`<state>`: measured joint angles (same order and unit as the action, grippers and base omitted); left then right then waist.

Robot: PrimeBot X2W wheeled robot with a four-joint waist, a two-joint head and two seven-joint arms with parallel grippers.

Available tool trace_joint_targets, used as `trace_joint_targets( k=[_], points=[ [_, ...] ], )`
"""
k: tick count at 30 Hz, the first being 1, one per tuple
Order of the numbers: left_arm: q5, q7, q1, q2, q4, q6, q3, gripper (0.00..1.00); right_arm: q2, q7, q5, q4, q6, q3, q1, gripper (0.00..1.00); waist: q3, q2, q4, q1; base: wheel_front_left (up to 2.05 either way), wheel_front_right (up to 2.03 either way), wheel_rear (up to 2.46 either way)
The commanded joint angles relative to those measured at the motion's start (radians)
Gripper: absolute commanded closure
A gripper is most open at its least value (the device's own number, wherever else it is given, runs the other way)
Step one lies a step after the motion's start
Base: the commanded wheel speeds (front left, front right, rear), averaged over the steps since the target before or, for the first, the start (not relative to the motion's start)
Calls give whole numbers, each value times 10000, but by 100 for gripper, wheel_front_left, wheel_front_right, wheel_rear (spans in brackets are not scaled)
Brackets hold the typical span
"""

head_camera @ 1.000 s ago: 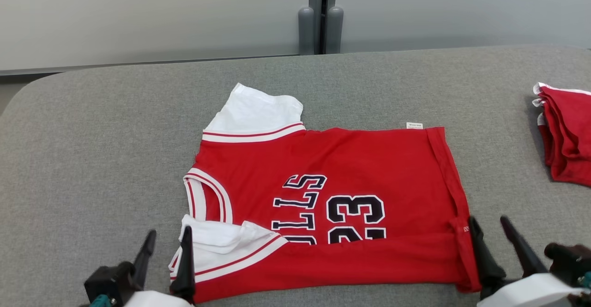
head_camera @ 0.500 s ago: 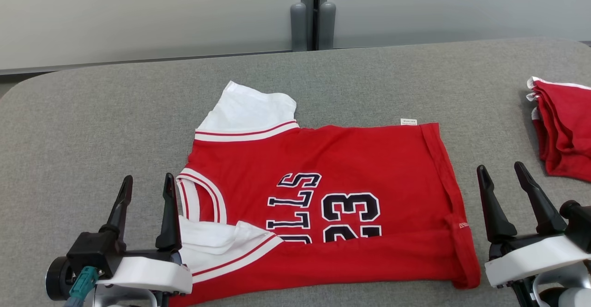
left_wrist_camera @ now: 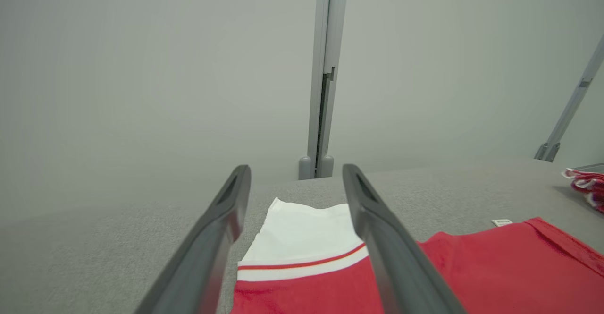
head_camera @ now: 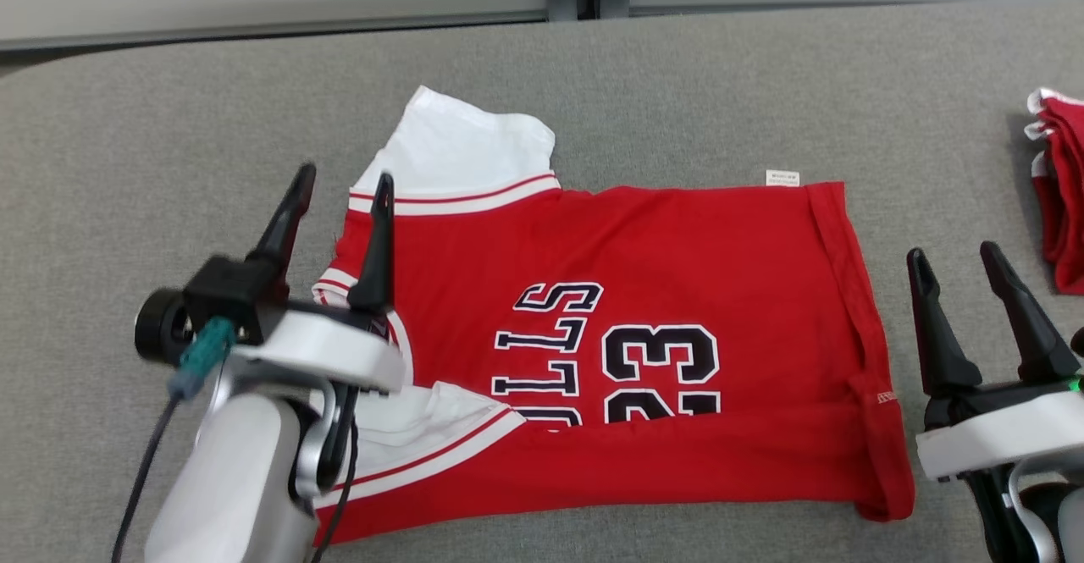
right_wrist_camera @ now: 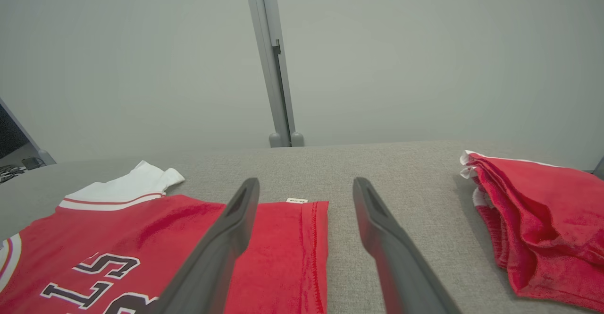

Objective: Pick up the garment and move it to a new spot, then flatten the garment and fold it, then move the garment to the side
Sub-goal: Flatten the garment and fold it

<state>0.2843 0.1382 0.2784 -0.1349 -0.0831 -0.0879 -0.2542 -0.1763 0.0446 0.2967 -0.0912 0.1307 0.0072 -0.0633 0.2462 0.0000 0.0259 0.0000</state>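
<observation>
The left pincer (head_camera: 345, 175), fingers apart and empty, hovers over the collar end of a red jersey (head_camera: 677, 233) lying partly folded on the grey bench (head_camera: 127, 123); the right pincer (head_camera: 952, 251), also apart, sits beside its hem.

I see a grey fabric-covered counter (head_camera: 694, 72) with a rounded far-left corner. Near its right edge lies a heap of red cloth with white trim (right_wrist_camera: 533, 224). Behind it I have pale wall panels (left_wrist_camera: 141, 68) joined by a grey upright post (left_wrist_camera: 325, 78).
</observation>
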Motion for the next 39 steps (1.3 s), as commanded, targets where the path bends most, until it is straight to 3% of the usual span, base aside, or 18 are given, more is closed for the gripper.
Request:
trace_joint_targets(
  k=[1, 7, 13, 20, 22, 23, 24, 32, 39],
  points=[
    [15, -78, 560, 14, -223, 114, -5, 0, -82, 29, -5, -96, 1, -43, -219, 0, 623, 0, -164, 0, 0, 0, 0],
    [261, -389, 3368, 232, -2171, 716, -132, 0, -142, -122, 118, -285, 1, -18, -948, 0, 1989, 0, -684, 0, 0, 0, 0],
    [516, -847, 5815, 252, -5014, 1135, -44, 0, -253, -370, 272, -178, 1, 248, -1599, 0, 2958, 0, -1181, 0, 0, 0, 0],
    [815, -1663, 7515, -14, -8619, 919, 307, 0, -282, -720, 560, 337, 1, 622, -2110, 0, 3337, 0, -1561, 0, 0, 0, 0],
    [907, -1787, 7648, 53, -9193, 1052, 298, 0, -290, -734, 646, 420, 1, 626, -2204, 0, 3350, 0, -1558, 0, 0, 0, 0],
    [921, -1746, 7734, 82, -9393, 1127, 264, 14, -300, -713, 722, 468, 1, 617, -2268, 0, 3350, 0, -1542, 0, 0, 0, 0],
    [911, -1708, 7832, 107, -9545, 1164, 226, 97, -351, -691, 768, 522, 1, 586, -2337, 0, 3355, 0, -1515, 0, 0, 0, 0],
    [906, -363, 8491, 603, -9976, 1534, -179, 100, -1253, -253, 1100, 1080, 1, 847, -3638, 0, 3687, 0, -688, 0, 0, 0, 0],
    [1071, 648, 8697, 771, -9781, 1733, -584, 100, -2215, 1013, 1702, 1909, 1, 1522, -4351, 0, 3762, 0, -38, 0, 0, 0, 0]
  ],
)
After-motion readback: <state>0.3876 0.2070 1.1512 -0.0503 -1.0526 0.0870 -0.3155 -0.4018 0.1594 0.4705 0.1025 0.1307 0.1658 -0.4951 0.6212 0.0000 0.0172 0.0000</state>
